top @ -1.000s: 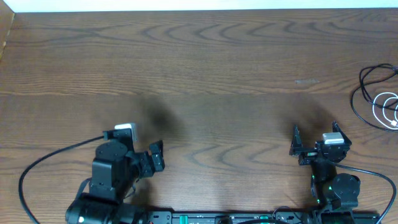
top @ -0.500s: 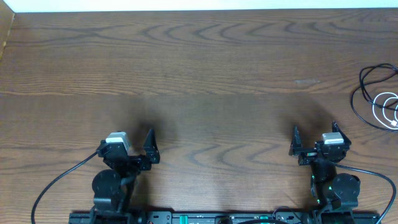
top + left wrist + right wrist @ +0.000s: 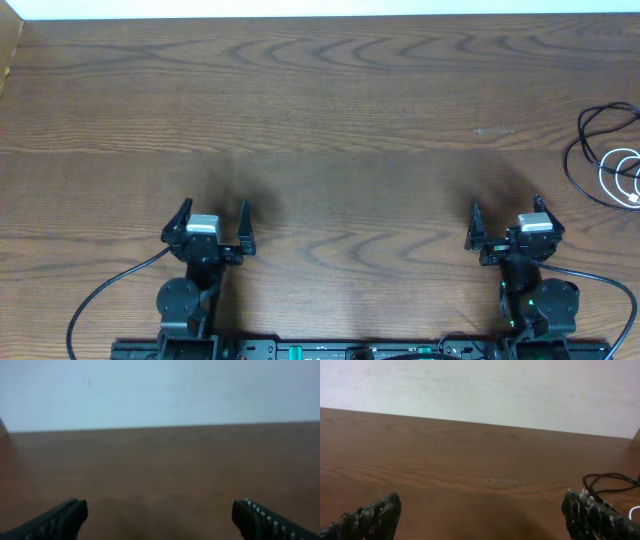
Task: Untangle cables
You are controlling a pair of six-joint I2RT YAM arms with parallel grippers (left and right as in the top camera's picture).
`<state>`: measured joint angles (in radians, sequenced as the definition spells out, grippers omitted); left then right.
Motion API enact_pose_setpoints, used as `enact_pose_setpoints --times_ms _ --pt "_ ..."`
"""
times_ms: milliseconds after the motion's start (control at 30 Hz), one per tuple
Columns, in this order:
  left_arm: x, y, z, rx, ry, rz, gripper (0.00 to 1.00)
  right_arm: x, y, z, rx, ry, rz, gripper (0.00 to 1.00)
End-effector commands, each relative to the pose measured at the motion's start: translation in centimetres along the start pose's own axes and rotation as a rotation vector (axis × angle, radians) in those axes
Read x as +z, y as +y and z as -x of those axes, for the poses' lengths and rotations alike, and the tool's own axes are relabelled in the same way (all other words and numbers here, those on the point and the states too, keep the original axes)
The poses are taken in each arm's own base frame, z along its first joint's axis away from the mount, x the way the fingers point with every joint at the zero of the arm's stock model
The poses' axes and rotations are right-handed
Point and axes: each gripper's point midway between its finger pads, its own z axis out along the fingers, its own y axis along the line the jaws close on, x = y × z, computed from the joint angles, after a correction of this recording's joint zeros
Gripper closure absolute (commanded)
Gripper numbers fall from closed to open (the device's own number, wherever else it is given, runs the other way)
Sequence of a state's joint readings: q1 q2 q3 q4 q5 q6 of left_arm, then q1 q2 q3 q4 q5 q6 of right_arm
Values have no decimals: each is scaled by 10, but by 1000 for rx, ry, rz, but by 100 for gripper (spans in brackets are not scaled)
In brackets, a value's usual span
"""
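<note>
The cables lie in a loose heap at the table's far right edge: black cables [image 3: 590,150] looped around a coiled white cable [image 3: 622,175], partly cut off by the frame. A black loop also shows in the right wrist view [image 3: 605,482]. My left gripper [image 3: 212,217] is open and empty near the front left; its wrist view [image 3: 160,515] shows only bare table between the fingers. My right gripper [image 3: 506,216] is open and empty near the front right, well short of the cables; its fingers frame bare wood [image 3: 480,515].
The brown wooden table [image 3: 320,110] fills the overhead view, with a pale wall behind it. Thick black robot wires [image 3: 95,300] trail from each gripper's wrist toward the front edge.
My left arm has swung from a turned pose to face straight ahead, its gripper now squared up and open. The right arm and cables have not moved.
</note>
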<state>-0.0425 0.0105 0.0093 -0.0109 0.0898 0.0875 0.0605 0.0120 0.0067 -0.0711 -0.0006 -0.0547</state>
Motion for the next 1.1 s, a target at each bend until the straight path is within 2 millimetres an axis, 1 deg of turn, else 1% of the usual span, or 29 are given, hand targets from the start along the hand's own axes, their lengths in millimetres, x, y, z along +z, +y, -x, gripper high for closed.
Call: enact_pose_setpoints --times_ms 0,133,1067 --pt "0 -1 -14 88 52 -7 2 0 0 0 16 -1 1 1" --pt "0 -1 -14 55 51 -6 2 0 0 0 16 -1 1 1" --pt "0 -1 -14 55 52 -6 2 0 0 0 16 -1 1 1"
